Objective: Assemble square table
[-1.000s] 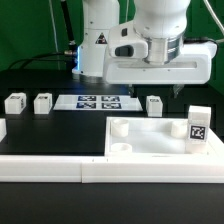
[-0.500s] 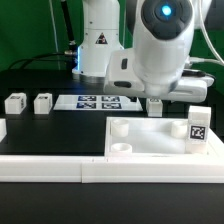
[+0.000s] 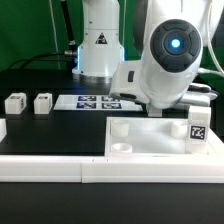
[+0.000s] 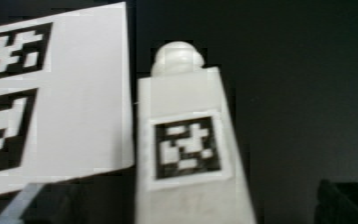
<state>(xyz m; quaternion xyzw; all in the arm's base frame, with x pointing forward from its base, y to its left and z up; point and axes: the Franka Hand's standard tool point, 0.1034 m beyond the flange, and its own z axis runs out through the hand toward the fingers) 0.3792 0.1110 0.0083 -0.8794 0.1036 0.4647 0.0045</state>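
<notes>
A black table (image 3: 60, 125) before a green backdrop (image 3: 25, 30) carries the long white border wall (image 3: 50, 165) in front, the square slab (image 3: 150, 140) just behind it, the marker board (image 3: 95, 101) farther back, and one leg (image 4: 190, 130) just beside that board, below the gripper (image 4: 185, 208), its jaws wide and empty.

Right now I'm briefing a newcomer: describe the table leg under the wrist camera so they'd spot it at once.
Find the marker board, the flat white sheet of tags on the black table. The leg lies just off its edge, across a dark gap, where the arm leans down. Unlike the two legs at the exterior view's left, it lies off the board's right end, tag up.
</notes>
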